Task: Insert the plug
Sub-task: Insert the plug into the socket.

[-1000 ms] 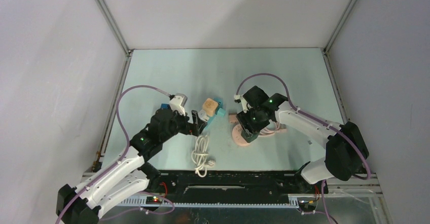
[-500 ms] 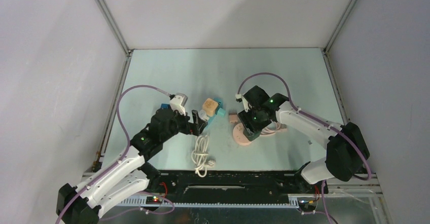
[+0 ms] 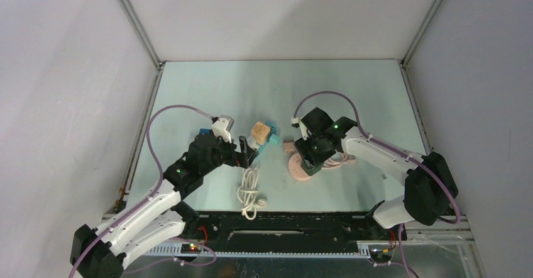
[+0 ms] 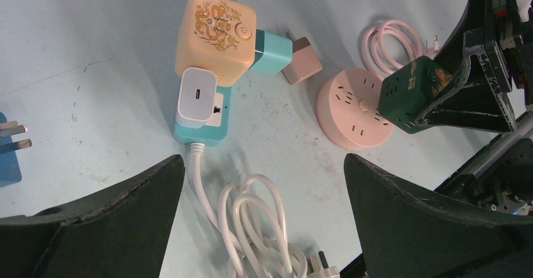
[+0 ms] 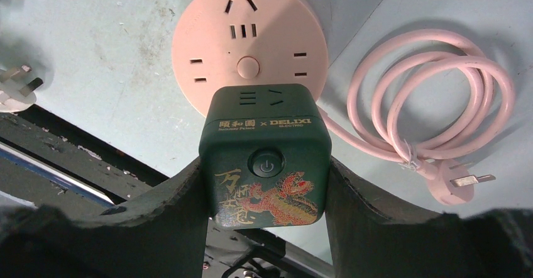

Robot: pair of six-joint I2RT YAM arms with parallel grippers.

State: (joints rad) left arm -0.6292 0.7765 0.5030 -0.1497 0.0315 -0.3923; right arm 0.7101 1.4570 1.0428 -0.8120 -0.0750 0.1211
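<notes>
Right claw [image 5: 264, 180] clamped on green cube [image 5: 264, 136] above pink round strip [image 5: 207, 51]. Keep the cube level, match its hidden pins to the slots, push straight down. Left claw [image 4: 264, 165] apart, hovering.

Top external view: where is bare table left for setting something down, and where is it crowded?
The far half of the table, from the back wall down to the orange cube, is bare. Crowded: the middle band, holding the orange cube, white cord, pink round socket and pink cord.

Bright, even overhead light; soft shadows; wrist views sharp, edges dark.
</notes>
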